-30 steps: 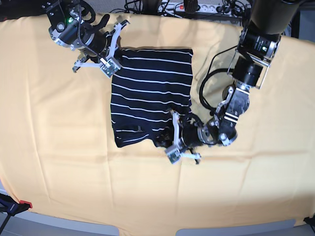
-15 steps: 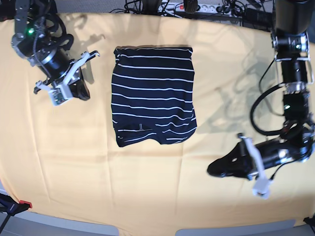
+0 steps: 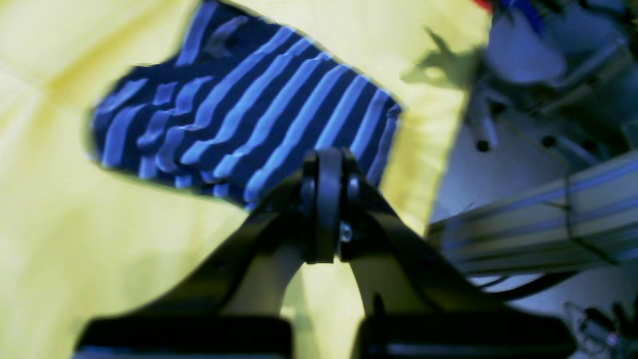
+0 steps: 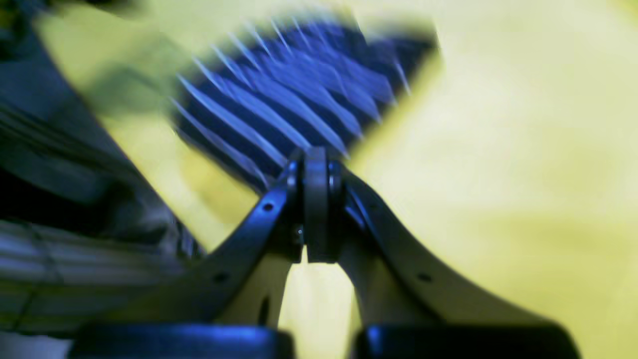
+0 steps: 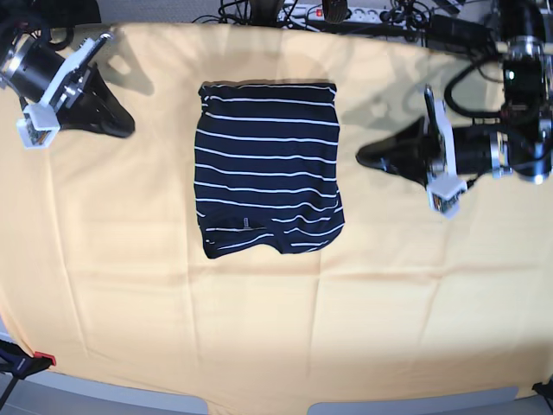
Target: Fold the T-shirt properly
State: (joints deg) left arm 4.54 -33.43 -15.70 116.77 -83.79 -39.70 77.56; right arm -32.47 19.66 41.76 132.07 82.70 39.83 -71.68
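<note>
A dark navy T-shirt (image 5: 268, 169) with thin white stripes lies flat on a yellow-orange cloth (image 5: 276, 328) that covers the table; it is already a compact, roughly rectangular packet, set toward the far middle of the cloth. Its near edge bulges a little and shows a small pale label; the far edge is straight. The left gripper (image 5: 380, 157) hangs to the right of the shirt, near it but not touching; its jaws are pressed together on nothing, as the left wrist view shows. The right gripper (image 5: 112, 121) sits at the far left, well apart from the shirt, its jaws likewise closed and empty. The fabric looks light, soft and limp, likely to sag and slide on the cloth; a pinch at a corner or along a folded edge, catching all layers, would probably hold best. Cables and a power strip (image 5: 337, 12) lie beyond the far edge.
</note>
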